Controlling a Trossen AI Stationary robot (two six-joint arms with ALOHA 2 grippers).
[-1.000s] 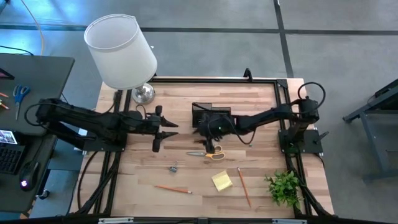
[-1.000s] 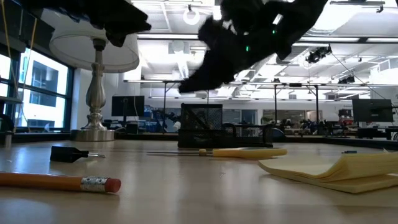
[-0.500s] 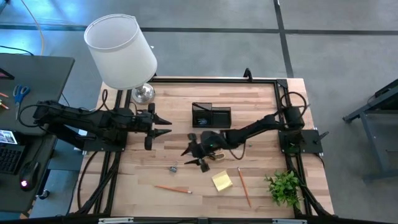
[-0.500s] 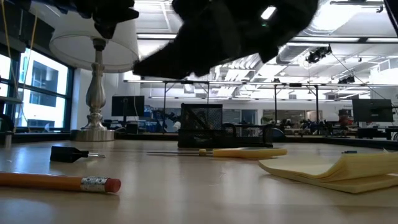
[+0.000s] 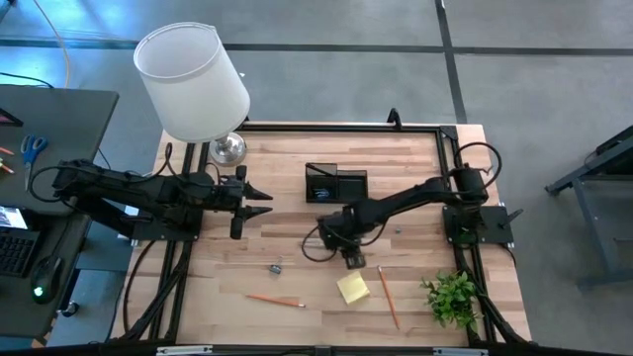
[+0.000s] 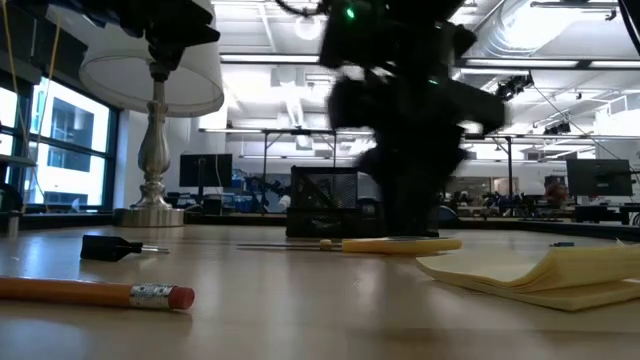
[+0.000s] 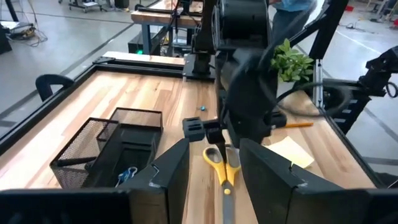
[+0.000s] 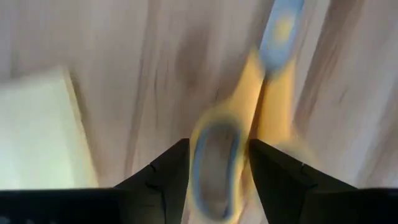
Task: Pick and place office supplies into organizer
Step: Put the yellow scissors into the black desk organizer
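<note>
Right gripper shifted over scissors | pencils: 2 | pad: 1

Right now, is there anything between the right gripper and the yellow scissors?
Nothing visible. The right gripper is open directly over the scissors, one yellow handle loop between its fingers. The sticky-note pad lies beside them, not between.

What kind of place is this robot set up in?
Probably an open lab or workshop: exposed ceiling ducts, rows of distant workbenches with monitors, and a bare concrete floor around the wooden table.
</note>
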